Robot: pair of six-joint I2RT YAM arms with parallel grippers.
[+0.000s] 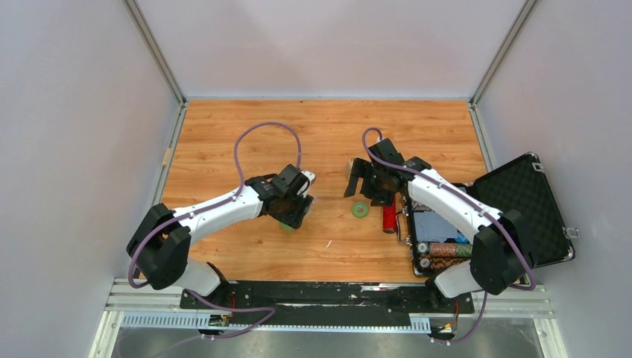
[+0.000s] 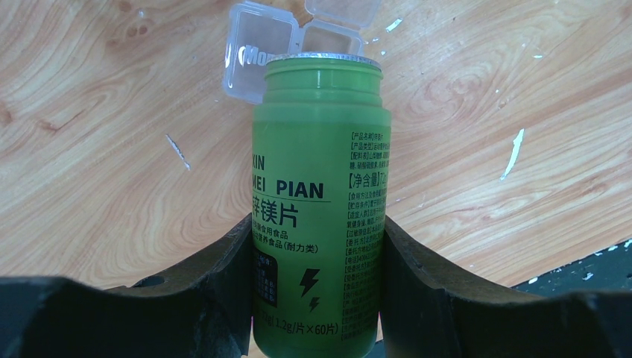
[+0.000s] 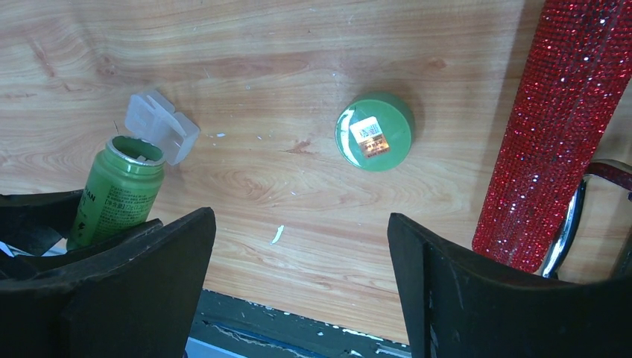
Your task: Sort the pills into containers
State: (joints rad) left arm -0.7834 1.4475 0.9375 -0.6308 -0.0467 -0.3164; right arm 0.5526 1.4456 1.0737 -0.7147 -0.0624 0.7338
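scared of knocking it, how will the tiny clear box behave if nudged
The clear box looks like thin, light plastic on the smooth wooden table, so it would probably slide easily. Its open lid may flap at the hinge.

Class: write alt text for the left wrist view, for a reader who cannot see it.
The left gripper clamps an uncapped green bottle, its mouth pointing at a tiny clear plastic box, lid open, on a wooden table.

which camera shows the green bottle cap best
Right wrist: the green cap lies whole and unobstructed on the table, sticker facing up. Top external shows it only as a small green disc beside the red tube. Left wrist does not show it.
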